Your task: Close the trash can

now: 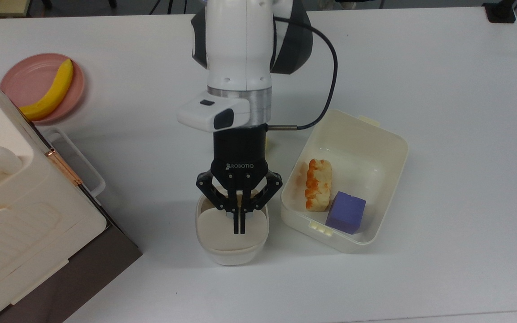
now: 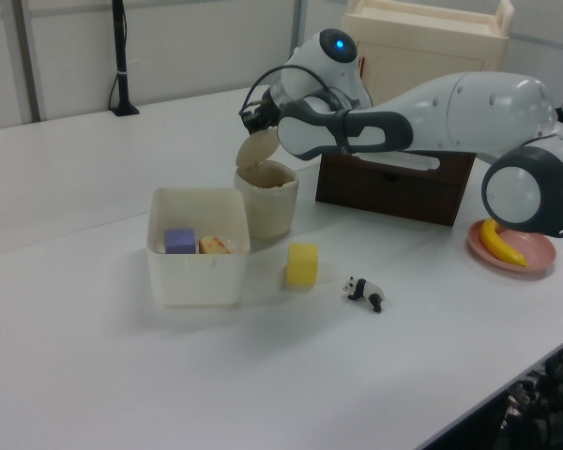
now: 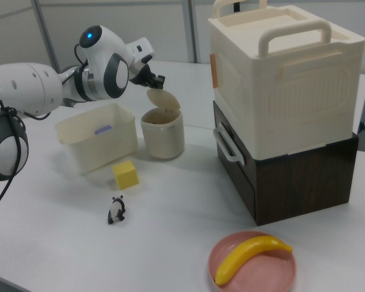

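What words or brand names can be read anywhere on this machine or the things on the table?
"ROBOTIQ": white letters on the black body of the gripper, in the top view, just above its jaws, which are closed.
Nothing else bears readable text: the trash can, the cream tub, the pink plate and the big cream case show no labels.

The gripper [image 1: 238,231] hides the lid's button in the top view, and the arm [image 1: 240,54] covers nearly all of the yellow block [image 1: 268,144]. The cream crate [image 1: 11,211] is cut off by the top view's left edge. In the right view, the tub's [image 3: 97,143] contents sit mostly behind its near wall.
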`<move>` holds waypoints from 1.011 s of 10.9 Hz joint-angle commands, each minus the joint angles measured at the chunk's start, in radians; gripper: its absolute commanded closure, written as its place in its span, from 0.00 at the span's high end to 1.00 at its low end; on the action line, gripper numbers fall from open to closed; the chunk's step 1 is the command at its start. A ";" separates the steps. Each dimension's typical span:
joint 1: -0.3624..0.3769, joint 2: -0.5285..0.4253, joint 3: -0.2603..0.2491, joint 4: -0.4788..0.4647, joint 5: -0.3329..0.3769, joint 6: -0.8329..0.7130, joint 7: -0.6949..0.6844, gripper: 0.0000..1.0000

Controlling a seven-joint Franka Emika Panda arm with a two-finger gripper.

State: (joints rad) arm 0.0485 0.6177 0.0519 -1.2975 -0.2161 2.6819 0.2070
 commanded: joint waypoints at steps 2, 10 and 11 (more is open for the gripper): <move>0.019 -0.019 -0.021 -0.029 -0.019 -0.173 0.025 0.02; 0.036 -0.024 -0.012 -0.184 -0.022 -0.223 0.003 0.01; 0.037 -0.030 -0.012 -0.177 -0.019 -0.223 0.006 0.02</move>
State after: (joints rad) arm 0.0620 0.5972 0.0516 -1.3810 -0.2296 2.4827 0.2037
